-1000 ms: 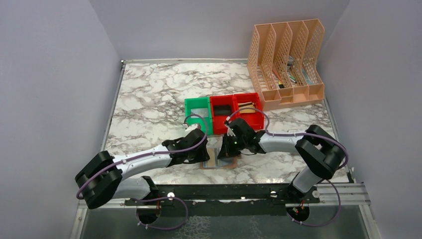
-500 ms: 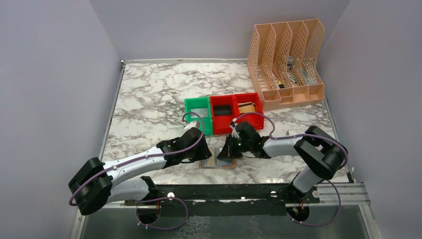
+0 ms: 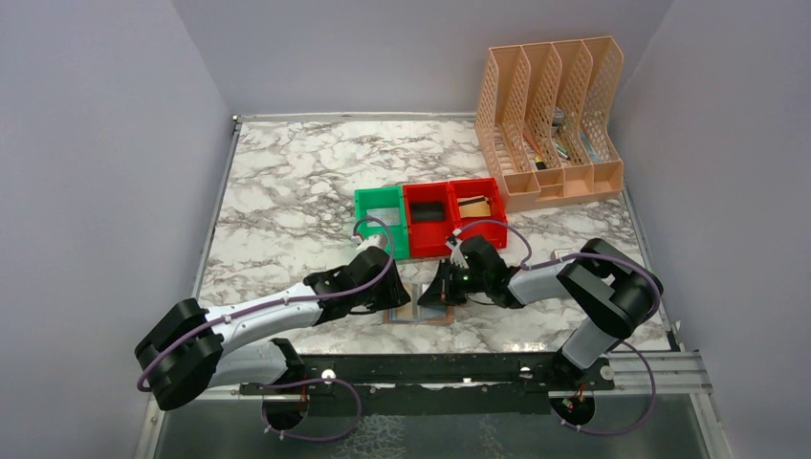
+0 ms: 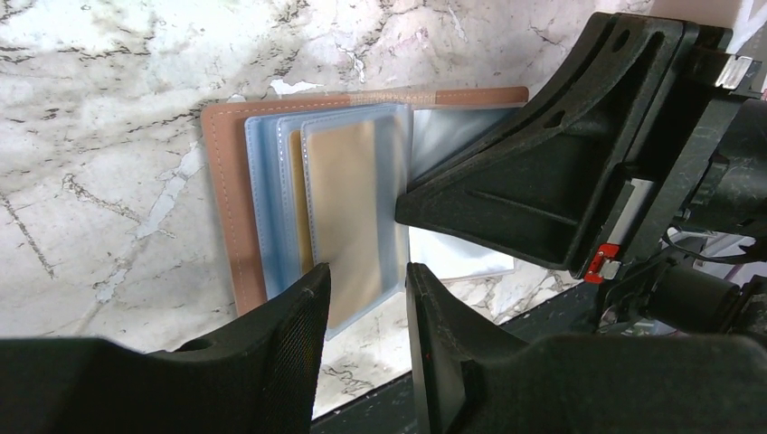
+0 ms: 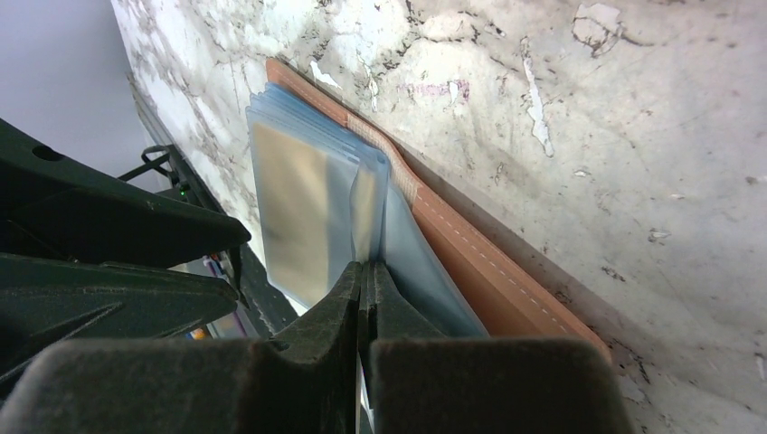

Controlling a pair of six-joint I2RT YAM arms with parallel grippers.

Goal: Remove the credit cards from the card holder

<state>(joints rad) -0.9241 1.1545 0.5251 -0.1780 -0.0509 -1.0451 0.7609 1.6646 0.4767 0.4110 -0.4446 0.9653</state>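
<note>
The holder [image 4: 226,199] is laid open and flat on the table [image 3: 287,191], and the green bin [image 3: 381,218] is seen a little way behind it. Blue see-through pockets are fanned out on its inside. A gold card [image 4: 344,199] is tucked in the top pocket.

The right claw [image 5: 364,271] is squeezed fully shut. Its tip is pressed on the pockets near the holder's middle, so the holder seems to be pinned down. Whether a pocket is pinched in it cannot be told.

The left claw [image 4: 366,294] is opened part way above the holder's left half, with its fingers not yet set around the gold card. Nothing is held in it yet.

The step in hand looks to be the pulling out of the gold card. For the next move, the left claw would need to be shut on the card alone, not on the soft pocket. Then the card would need to be drawn straight away from the holder while the holder is kept down.
</note>
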